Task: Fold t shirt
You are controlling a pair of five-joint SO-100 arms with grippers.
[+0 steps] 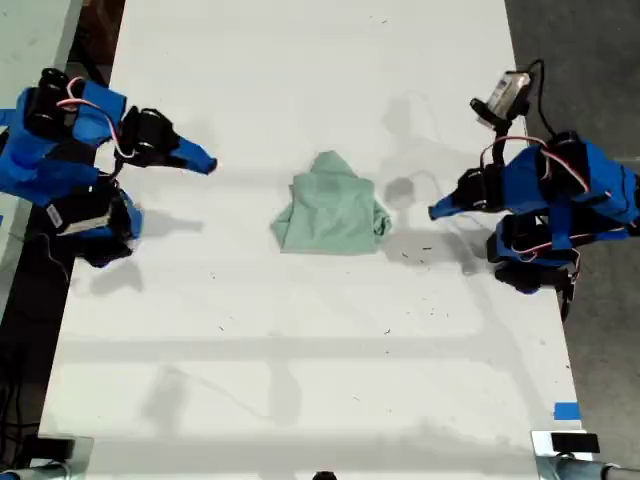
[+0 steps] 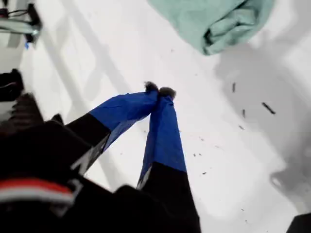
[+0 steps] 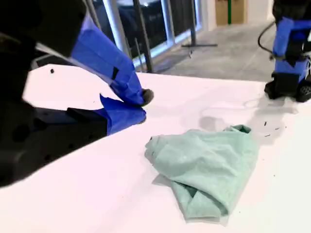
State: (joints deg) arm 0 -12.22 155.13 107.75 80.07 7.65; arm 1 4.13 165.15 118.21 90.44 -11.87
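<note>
- T shirt [image 1: 331,212]: lies near the centre of the white table [image 1: 300,380], bunched into a compact, roughly square bundle w/ a small flap sticking out on the edge toward the exterior view's top. Layers are stacked, edges rolled, not crisp.
- Our first gripper [image 2: 159,91]: tips meet, nothing between them. Its wrist view shows a rolled corner of the shirt just ahead, so we take this for the arm at the exterior view's right [image 1: 440,209]. It sits near the shirt's edge w/o touching it.
- Our second gripper [image 3: 142,104]: jaws nearly closed, only a narrow gap, empty. Its wrist view looks across the shirt to the other arm's base, so we take this for the arm at the exterior view's left [image 1: 205,164]. Well apart from the cloth.
- Why so placed: both arms flank the shirt from opposite sides, pulled back off it. We judge this a released, clear posture that leaves the bundle undisturbed.
- Progress (judgement): folding looks mostly done; fabric is already doubled over. Result is loose, the flap and rolled corner untidy.
- Risk: soft cloth may spring open or drag if a closed tip brushes it.
- Dark specks on the table [image 1: 425,250] beside the shirt; no bearing on the task.
</note>
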